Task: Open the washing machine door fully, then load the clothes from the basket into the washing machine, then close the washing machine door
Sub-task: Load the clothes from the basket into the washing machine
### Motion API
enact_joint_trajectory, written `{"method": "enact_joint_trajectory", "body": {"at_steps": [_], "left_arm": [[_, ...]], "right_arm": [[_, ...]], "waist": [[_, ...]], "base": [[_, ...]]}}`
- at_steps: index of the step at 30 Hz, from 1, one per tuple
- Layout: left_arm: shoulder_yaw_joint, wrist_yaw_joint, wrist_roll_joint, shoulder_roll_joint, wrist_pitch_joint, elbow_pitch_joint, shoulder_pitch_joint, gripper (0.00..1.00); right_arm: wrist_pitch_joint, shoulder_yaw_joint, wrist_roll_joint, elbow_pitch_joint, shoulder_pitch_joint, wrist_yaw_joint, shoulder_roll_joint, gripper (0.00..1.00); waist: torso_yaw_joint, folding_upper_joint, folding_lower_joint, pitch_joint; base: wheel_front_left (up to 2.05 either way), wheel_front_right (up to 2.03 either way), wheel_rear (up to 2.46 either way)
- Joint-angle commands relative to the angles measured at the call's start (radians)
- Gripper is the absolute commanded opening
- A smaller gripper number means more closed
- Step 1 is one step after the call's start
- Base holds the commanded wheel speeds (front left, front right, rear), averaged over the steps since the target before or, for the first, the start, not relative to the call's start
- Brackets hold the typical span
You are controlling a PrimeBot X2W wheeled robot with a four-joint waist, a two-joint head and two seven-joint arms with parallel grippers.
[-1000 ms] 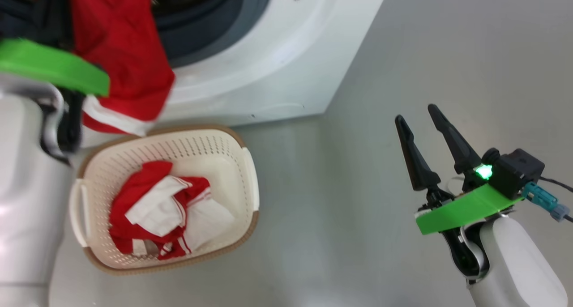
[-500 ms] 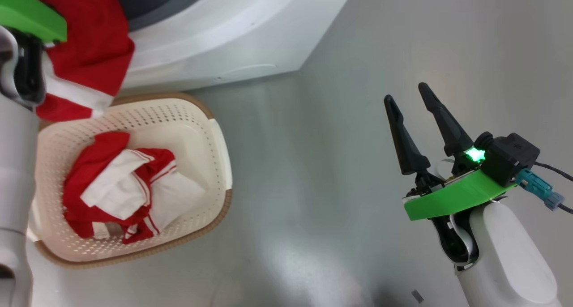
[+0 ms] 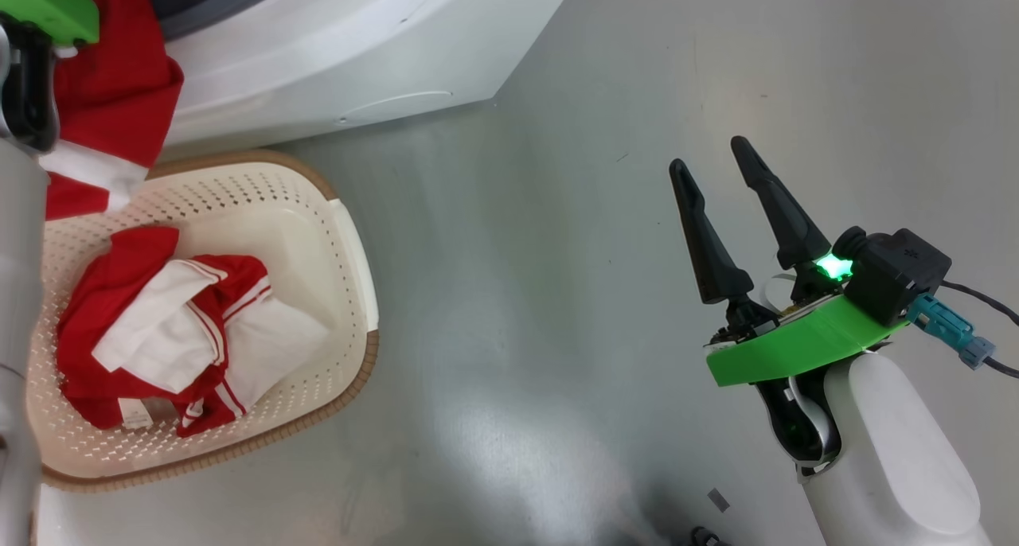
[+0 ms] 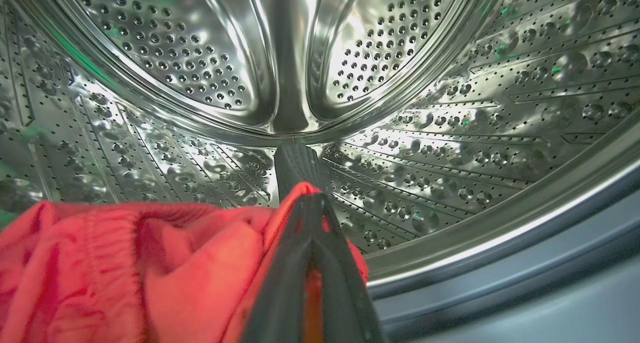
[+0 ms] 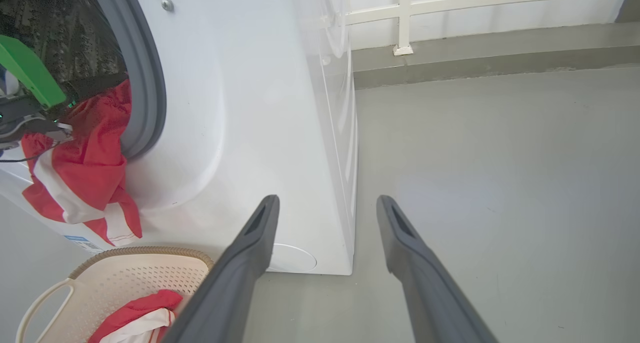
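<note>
From the head: has the basket on the floor at the near left, just in front of the washing machine, likely for short lifts to the opening. Leaves a heap of red-and-white clothes inside it, hence a load judged only partly done. Holds one red garment up at the far left beside the pale left forearm, white-banded hem hanging just above the basket's far rim. Sets the right end effector well off to the right over bare floor, fingers spread wide and empty, pointing away from the body, probably to be clear of the working arm.

From the left wrist: reaches into the steel drum with the left end effector pinched tight on the red garment, cloth bunched low and left of the fingers. Aims the fingers at the drum's back wall, grey seal low on the right; seems meant to carry the cloth deep enough not to slide back out.

From the right wrist: looks between the parted, empty fingers at the machine's white front and right side. Catches part of the garment trailing from the opening down the front, above the basket; judged to need a further push inward before letting go.
</note>
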Motion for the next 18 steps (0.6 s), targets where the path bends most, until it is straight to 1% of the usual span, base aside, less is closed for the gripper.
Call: {"method": "enact_joint_trajectory", "body": {"at_steps": [1,6,7,8,9,18], "left_arm": [[0.007,-0.006,0.006,0.04,0.004,-0.007,-0.025,0.0],[-0.002,-0.01,0.003,0.029,-0.003,0.042,-0.031,0.01],[-0.004,-0.01,0.002,0.025,-0.005,0.048,-0.033,0.45],[-0.005,-0.011,0.002,0.021,-0.007,0.054,-0.035,0.93],[-0.008,-0.012,0.002,0.017,-0.008,0.06,-0.037,1.0],[-0.05,-0.021,0.016,-0.007,-0.031,0.087,-0.014,1.0]], "right_arm": [[-0.005,0.014,-0.008,-0.024,0.011,0.002,0.005,1.0],[-0.005,0.011,-0.009,-0.02,0.01,0.002,0.008,1.0],[-0.005,0.011,-0.009,-0.019,0.008,0.002,0.007,1.0],[-0.005,0.01,-0.01,-0.018,0.007,0.002,0.006,1.0],[-0.005,0.01,-0.01,-0.017,0.005,0.002,0.005,1.0],[-0.005,0.013,-0.008,-0.001,0.004,0.002,-0.007,1.0]], "waist": [[-0.001,0.0,0.0,0.001],[0.004,0.0,0.0,-0.002],[0.007,0.0,0.0,-0.003],[0.01,0.0,0.0,-0.004],[0.013,0.0,0.0,-0.006],[0.039,0.0,0.0,-0.052]], "base": [[0.0,0.0,0.0],[0.0,0.0,0.0],[0.0,0.0,0.0],[0.0,0.0,0.0],[0.0,0.0,0.0],[0.0,0.0,0.0]]}}
